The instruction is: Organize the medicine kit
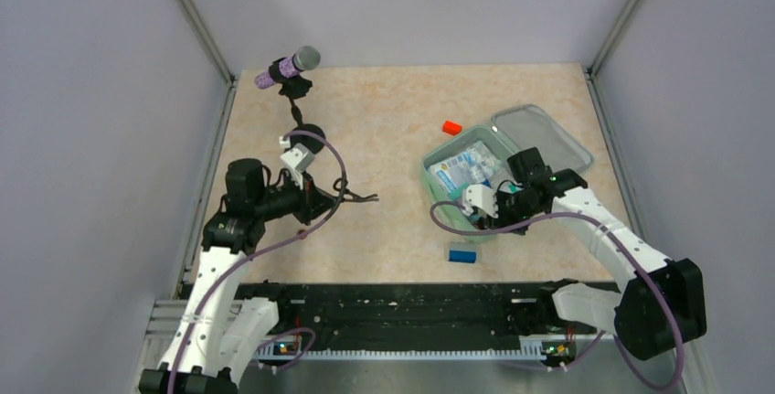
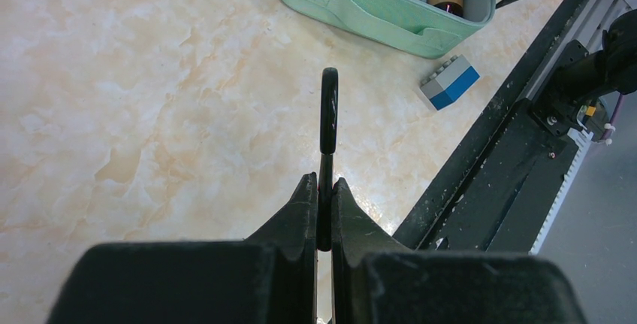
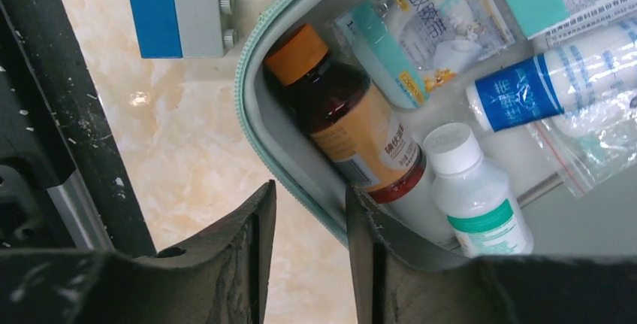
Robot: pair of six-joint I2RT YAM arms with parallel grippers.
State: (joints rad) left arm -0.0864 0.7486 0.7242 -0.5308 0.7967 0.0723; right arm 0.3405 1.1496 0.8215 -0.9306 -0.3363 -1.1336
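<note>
Top external view has the medicine kit (image 1: 428, 173) lying open on the right half of the table (image 1: 384, 111), lid (image 1: 544, 138) folded back, a brown bottle (image 3: 342, 110) inside. The right gripper (image 3: 309, 192) stands partly open astride the kit's near wall, not pinching it. A blue block (image 1: 461, 253) lies just beside. Well apart, the left gripper (image 2: 321, 185) is closed on a thin black tool (image 2: 329, 106)

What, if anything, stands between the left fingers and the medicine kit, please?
Nothing visible: only bare table lies between the left fingers, shut on a thin black tool, and the medicine kit. The blue block sits aside.
</note>
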